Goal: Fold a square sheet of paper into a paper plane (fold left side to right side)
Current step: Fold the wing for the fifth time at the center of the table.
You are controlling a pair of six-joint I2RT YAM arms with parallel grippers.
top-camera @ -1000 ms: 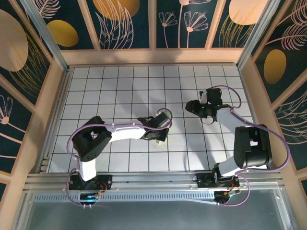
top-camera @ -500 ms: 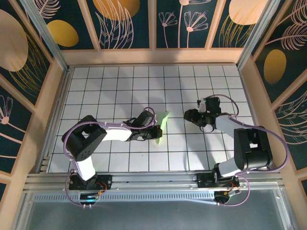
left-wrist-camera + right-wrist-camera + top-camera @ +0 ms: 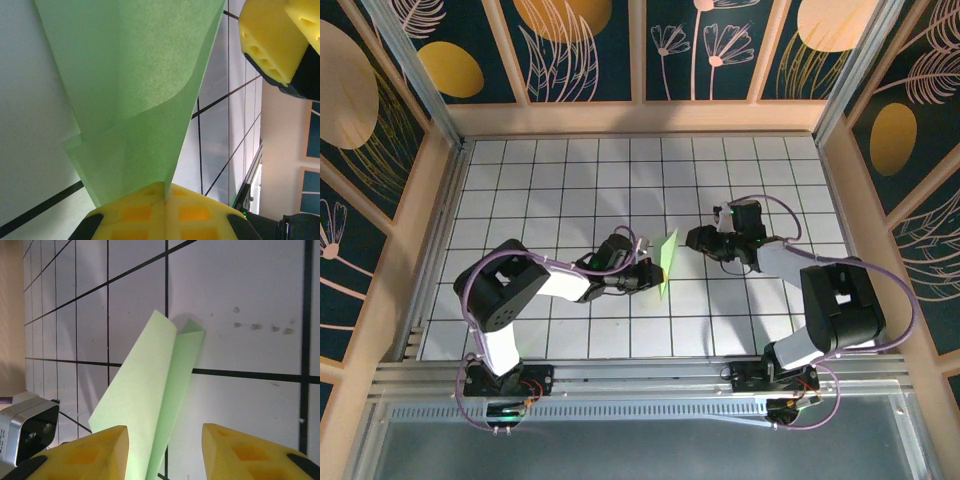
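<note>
The left gripper (image 3: 645, 272) is pinched tight on the sheet of paper (image 3: 666, 258), which is folded into a narrow pale green wedge. It stands up off the white gridded table (image 3: 560, 180) near the table's middle, between the two arms. In the left wrist view the two yellow pads (image 3: 135, 212) meet flush with no gap. The paper's near end is trapped in the seam between them, and the rest of the sheet (image 3: 135, 90) fans away from the camera in overlapping layers with a diagonal crease across it. At the top right of that view, one yellow finger of the right gripper (image 3: 267, 42) hangs just beside the paper's far edge, with a strip of table showing between them. From above, the right gripper (image 3: 692, 240) sits just to the right of the wedge and points toward it, with its arm reaching in from the right side of the table. In the right wrist view its yellow fingers (image 3: 95, 450) stand clearly apart. The paper (image 3: 150, 405) lies in the gap ahead of them as a long, slanted, doubled strip casting a shadow on the tiles. Neither finger visibly touches it. A few small dark specks mark the tile beside the strip's upper end.
</note>
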